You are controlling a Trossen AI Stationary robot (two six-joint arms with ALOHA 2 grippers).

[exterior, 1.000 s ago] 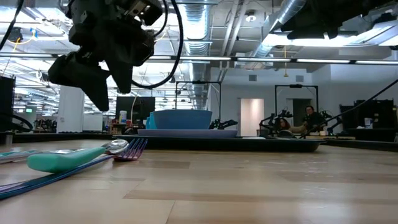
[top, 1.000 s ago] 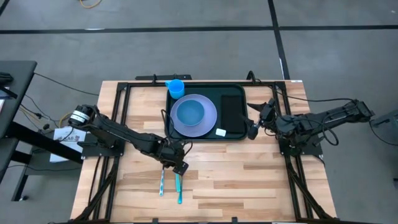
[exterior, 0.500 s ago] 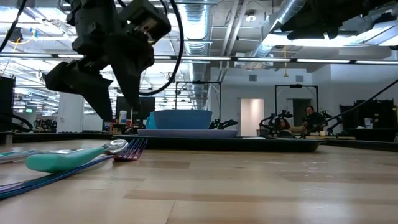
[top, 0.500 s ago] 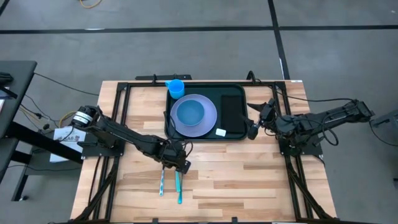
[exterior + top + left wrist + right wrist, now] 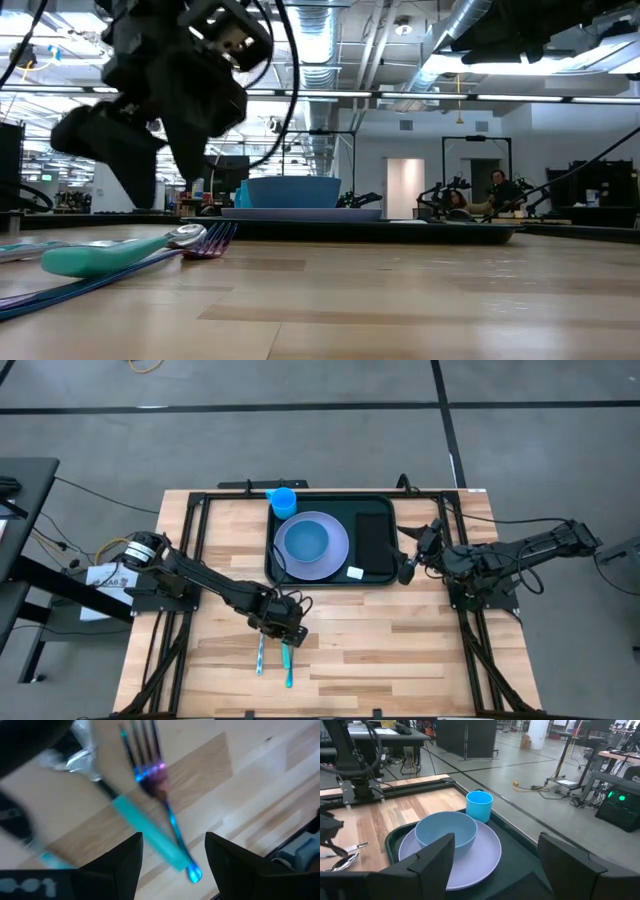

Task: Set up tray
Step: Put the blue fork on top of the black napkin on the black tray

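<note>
The dark green-black tray (image 5: 382, 574) lies on the far middle of the table. It carries a lilac plate (image 5: 334, 556) with a blue bowl (image 5: 305, 541), a blue cup (image 5: 283, 500) and a flat black napkin (image 5: 375, 538). A teal-handled spoon (image 5: 145, 832) and an iridescent fork (image 5: 160, 795) lie flat on the wood near the front, also seen as the spoon (image 5: 287, 660) and fork (image 5: 261, 654). My left gripper (image 5: 285, 628) hovers open just above their far ends, left gripper (image 5: 172, 840) fingers standing either side. My right gripper (image 5: 412, 553) waits open beside the tray's right rim.
A small white piece (image 5: 355, 572) sits at the tray's near edge, just right of the middle. Black frame rails (image 5: 190, 520) run along the table's left, right and far sides. Bare wood (image 5: 400, 640) stretches to the right of the cutlery.
My left gripper has moved a little toward the table's near edge and down over the cutlery, turning about its wrist as it went. The spoon, fork, tray and right arm have stayed where they were.
</note>
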